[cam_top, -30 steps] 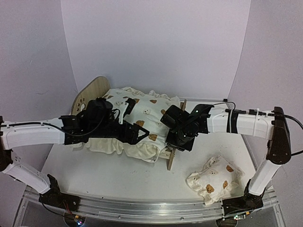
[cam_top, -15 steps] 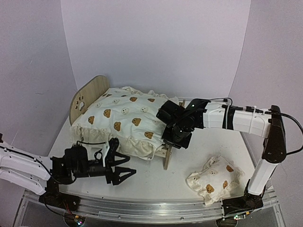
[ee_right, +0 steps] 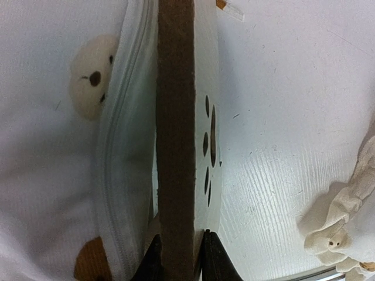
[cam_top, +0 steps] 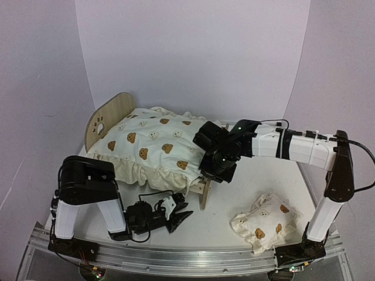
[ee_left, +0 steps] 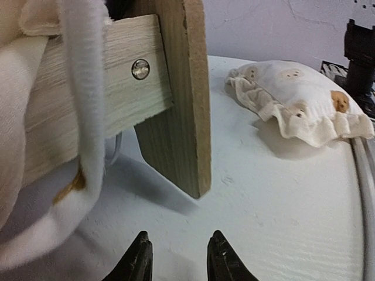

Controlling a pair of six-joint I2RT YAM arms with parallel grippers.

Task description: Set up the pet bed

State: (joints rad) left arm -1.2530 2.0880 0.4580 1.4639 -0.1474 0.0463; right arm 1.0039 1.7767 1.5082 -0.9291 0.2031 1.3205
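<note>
The pet bed stands at the table's middle left, its rounded light-wood headboard point(cam_top: 108, 114) at the back left and its low footboard point(cam_top: 206, 190) at the right. A large cream bear-print cushion point(cam_top: 155, 146) covers its base. My right gripper point(cam_top: 214, 172) is shut on the footboard's top edge point(ee_right: 174, 117), one finger on each face. My left gripper point(cam_top: 179, 212) lies low on the table in front of the footboard leg point(ee_left: 176, 117), jaws partly open with nothing between them point(ee_left: 180, 249). The striped base is hidden.
A small cream bear-print pillow point(cam_top: 263, 222) lies on the table at the front right, near the right arm's base. The cushion's ruffle point(ee_left: 82, 117) hangs over the bed's near side. The left arm is folded at the front left edge.
My left arm has pulled off the cushion and folded back to the table's front left, its jaws narrowing. The cushion now lies spread on the bed. The right gripper stays on the footboard.
</note>
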